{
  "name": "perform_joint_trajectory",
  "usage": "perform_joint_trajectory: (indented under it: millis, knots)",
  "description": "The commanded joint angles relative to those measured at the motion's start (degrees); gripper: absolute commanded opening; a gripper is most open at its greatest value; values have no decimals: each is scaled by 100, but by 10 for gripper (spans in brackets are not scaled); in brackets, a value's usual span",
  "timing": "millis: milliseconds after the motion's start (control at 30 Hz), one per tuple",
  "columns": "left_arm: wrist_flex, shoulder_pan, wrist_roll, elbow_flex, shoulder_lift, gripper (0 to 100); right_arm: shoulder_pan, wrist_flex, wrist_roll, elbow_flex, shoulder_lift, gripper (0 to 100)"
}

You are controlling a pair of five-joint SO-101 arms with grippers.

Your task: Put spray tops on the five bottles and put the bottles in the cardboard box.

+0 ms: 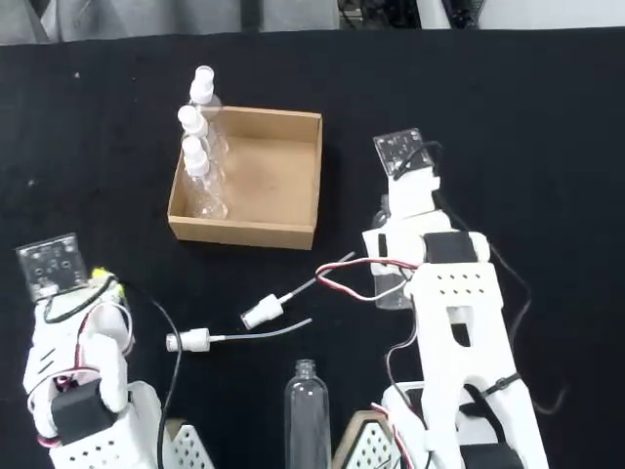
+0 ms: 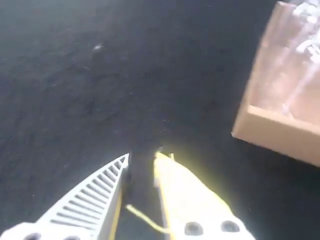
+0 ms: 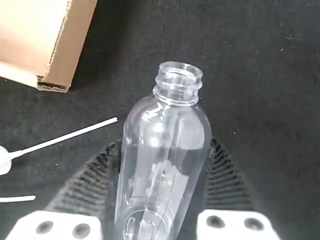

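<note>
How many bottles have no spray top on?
2. The loose bottle is at the front of the table. The held bottle is in the right pincer. The right arm could hide another.

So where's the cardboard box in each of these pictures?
High view: cardboard box left of centre on the black table.
Left wrist view: box corner beyond the left gripper.
Right wrist view: box corner beside the gripped bottle.
Shared landmark: the black table.
</note>
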State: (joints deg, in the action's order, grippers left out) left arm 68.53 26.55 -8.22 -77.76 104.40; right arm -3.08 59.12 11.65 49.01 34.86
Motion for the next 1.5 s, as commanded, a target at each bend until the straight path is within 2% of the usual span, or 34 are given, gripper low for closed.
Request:
perform_joint_trajectory:
  millis: [0, 267, 400, 600, 733, 1133, 1300, 1467]
  knots:
    - [167, -444, -334, 418, -44, 94, 132, -149, -62, -22, 215, 110]
    - [343, -857, -686, 426, -316, 99, 132, -149, -62, -22, 215, 110]
    - [369, -1086, -870, 664, -1240, 109, 132, -149, -62, -22, 215, 111]
    - [993, -1218, -932, 1692, -2848, 206, 132, -149, -53, -22, 215, 112]
    - [1380, -1218, -1424, 2237, -3587, 227, 132, -149, -44, -13, 215, 112]
    - [1389, -1218, -3613, 2387, -5688, 227, 141, -273, -18, 101, 215, 113]
    - [1231, -1226, -3965, 2413, -6497, 224, 141, -273, -18, 110, 215, 113]
    - [756, -1218, -3965, 2352, -7051, 223, 141, -273, -18, 110, 215, 113]
